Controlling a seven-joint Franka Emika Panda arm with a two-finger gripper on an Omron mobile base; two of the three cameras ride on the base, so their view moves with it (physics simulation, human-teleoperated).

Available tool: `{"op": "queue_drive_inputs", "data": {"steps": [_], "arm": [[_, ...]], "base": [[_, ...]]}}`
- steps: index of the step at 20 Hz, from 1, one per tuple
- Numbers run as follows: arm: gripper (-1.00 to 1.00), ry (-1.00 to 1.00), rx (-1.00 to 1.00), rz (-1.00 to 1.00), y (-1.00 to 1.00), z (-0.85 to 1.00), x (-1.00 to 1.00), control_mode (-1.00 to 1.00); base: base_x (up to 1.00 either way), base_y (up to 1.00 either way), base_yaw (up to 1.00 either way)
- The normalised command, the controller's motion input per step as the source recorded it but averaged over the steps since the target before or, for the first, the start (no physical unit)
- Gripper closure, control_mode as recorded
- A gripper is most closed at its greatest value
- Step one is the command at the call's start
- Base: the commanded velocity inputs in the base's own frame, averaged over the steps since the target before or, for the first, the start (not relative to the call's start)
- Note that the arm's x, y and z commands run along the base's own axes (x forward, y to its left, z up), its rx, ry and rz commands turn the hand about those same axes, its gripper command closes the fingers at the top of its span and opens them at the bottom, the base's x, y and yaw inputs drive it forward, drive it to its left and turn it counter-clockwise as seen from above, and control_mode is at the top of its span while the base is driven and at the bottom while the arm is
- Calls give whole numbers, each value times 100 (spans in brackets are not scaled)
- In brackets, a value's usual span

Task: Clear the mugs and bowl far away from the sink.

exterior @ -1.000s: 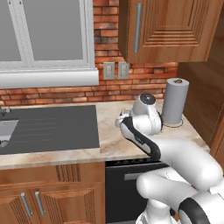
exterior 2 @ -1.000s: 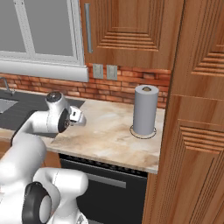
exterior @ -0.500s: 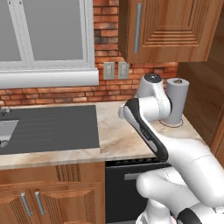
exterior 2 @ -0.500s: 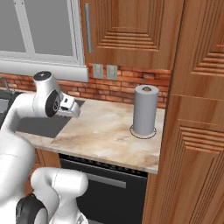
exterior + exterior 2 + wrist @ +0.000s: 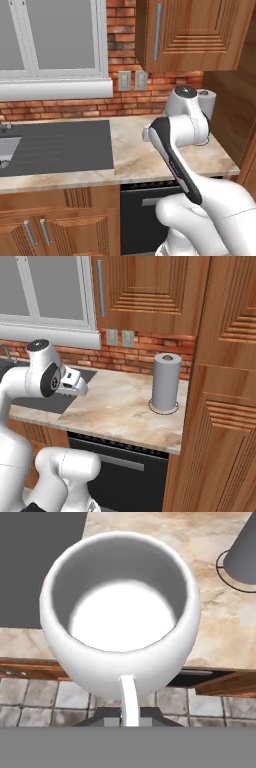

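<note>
Hand point(image 5: 129, 714) clamped on white mug point(image 5: 120, 612) (handle pinched), above counter point(image 5: 220, 617)

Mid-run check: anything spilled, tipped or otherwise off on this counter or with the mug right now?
Nothing stands out. The white mug sits upright and empty in the gripper, which is shut on its handle. The paper towel roll stands straight on the marble counter, and the counter shows no spill. The sink unit looks normal.
</note>
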Motion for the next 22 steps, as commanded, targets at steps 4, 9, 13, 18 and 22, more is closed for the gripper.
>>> {"op": "queue_drive_inputs", "data": {"steps": [4, 9, 13, 18, 22], "arm": [[100, 0, 0, 0, -1, 19, -27, -100], [100, 0, 0, 1, -1, 4, -22, -100], [100, 0, 0, 11, 0, 0, -34, -100], [100, 0, -1, 9, 9, 0, -25, 100], [100, 0, 0, 0, 0, 0, 0, 100]], "base": [[0, 0, 0], [0, 0, 0], [0, 0, 0], [-33, 60, 25], [-58, 100, 53]]}}
